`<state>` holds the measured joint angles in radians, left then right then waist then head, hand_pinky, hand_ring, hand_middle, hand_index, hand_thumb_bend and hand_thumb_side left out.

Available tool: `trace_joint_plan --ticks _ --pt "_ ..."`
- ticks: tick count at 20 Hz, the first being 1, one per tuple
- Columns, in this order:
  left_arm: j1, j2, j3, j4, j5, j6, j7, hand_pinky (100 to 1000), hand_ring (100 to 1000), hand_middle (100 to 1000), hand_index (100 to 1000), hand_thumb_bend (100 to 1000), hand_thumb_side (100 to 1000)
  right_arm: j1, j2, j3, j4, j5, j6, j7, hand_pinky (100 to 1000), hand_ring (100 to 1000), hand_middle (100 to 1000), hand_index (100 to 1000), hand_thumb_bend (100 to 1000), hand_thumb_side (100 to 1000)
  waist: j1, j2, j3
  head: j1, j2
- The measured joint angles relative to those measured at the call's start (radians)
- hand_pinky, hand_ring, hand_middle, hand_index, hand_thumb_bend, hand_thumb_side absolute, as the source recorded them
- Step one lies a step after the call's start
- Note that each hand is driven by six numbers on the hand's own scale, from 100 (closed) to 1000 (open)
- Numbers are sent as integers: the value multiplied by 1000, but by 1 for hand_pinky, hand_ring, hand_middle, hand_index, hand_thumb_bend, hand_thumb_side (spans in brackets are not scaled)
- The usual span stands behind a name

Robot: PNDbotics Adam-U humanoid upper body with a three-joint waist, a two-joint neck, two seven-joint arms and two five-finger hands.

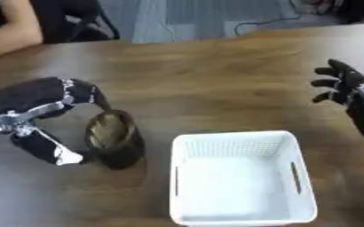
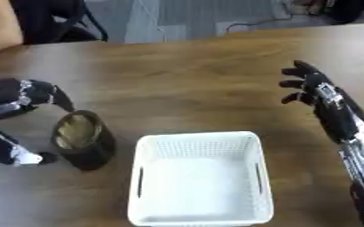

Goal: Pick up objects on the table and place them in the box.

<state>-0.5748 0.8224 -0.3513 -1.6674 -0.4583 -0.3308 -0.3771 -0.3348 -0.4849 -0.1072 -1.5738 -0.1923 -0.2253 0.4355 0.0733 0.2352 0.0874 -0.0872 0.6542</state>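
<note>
Left hand (image 1: 37,117) beside dark cup (image 1: 113,139), right hand (image 2: 317,95) raised, fingers relaxed.

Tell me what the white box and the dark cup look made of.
White box: looks like moulded plastic, matte, with perforated mesh walls and slot handles. Dark cup: dark brown, slightly glossy outside with a paler inside; could be ceramic or plastic, which one I cannot tell.
</note>
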Motion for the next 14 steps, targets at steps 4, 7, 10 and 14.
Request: trace_joint_plan --ticks 4,7,10,14 --pt "-1 -3 -17 16 -5 -9 -13 100 100 703 792 465 338 0 0 0 0 0 0 0 653 825 872 1000 100 1000 0 0 0 0 0" --pt "-1 -3 -26 25 -5 -14 -18 100 100 699 789 466 341 0 0 0 0 0 0 0 653 825 872 1000 100 1000 0 1 0 0 0" --pt "-1 -9 -31 32 -5 -16 -24 100 100 694 786 465 341 0 0 0 0 0 0 0 653 825 872 1000 100 1000 -1 2 0 0 0" --pt "-4 -11 -39 42 -2 -19 -30 100 100 682 776 468 343 0 0 0 0 0 0 0 653 825 872 1000 100 1000 -1 2 0 0 0"
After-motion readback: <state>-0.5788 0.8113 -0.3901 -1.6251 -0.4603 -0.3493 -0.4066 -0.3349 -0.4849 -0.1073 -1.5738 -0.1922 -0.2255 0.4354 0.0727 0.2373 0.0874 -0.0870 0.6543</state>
